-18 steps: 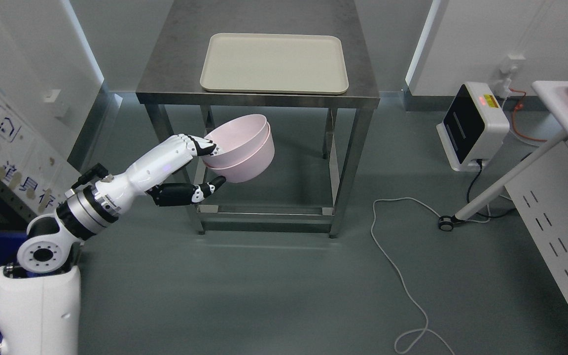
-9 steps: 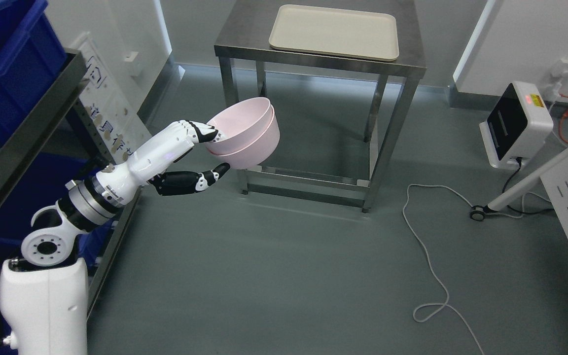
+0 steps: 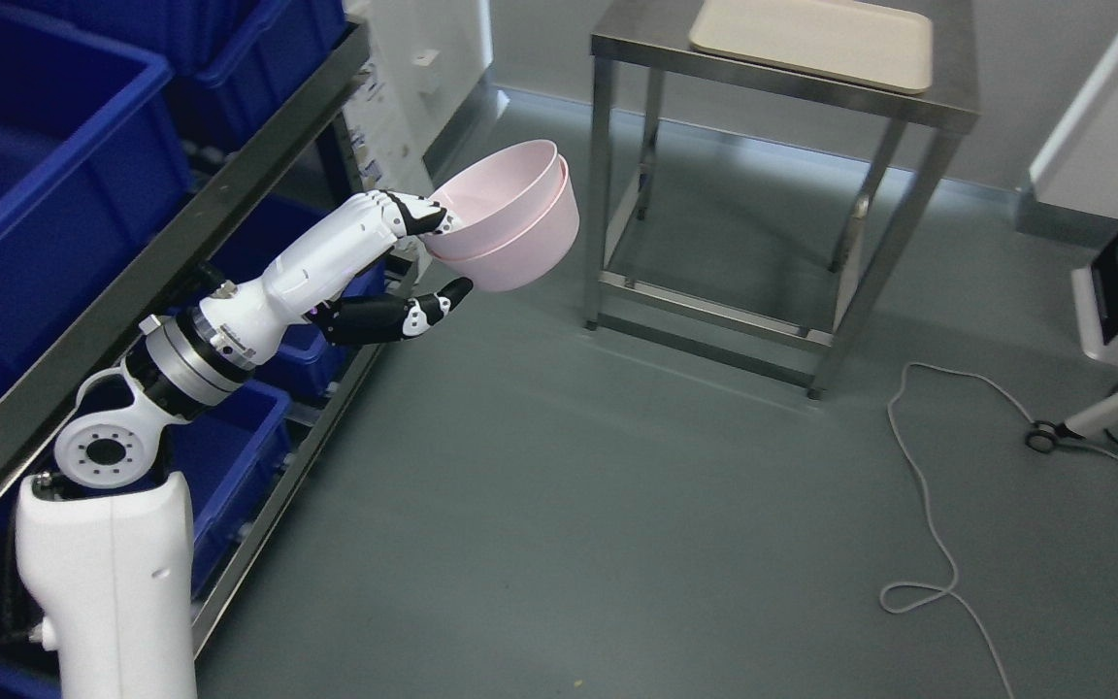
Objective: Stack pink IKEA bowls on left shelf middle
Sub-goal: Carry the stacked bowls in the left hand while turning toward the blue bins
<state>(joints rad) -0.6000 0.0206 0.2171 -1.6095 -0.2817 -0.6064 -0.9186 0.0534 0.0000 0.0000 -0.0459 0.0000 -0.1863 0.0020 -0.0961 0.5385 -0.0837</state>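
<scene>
1. Now, on your left, the metal shelf (image 3: 229, 194) carries blue bins (image 3: 45, 165).
2. Your steel table (image 3: 772, 78) bears a beige tray (image 3: 811, 39).
3. Your left hand (image 3: 413, 262) pinches two nested pink bowls (image 3: 510, 228), tilted, in the air between shelf and table.

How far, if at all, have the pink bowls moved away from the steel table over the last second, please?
Yes: the pink bowls, held in the left hand, now hang left of the steel table, beside the shelf, no longer before it.

Storeroom: shelving (image 3: 180, 233), blue bins (image 3: 45, 184)
</scene>
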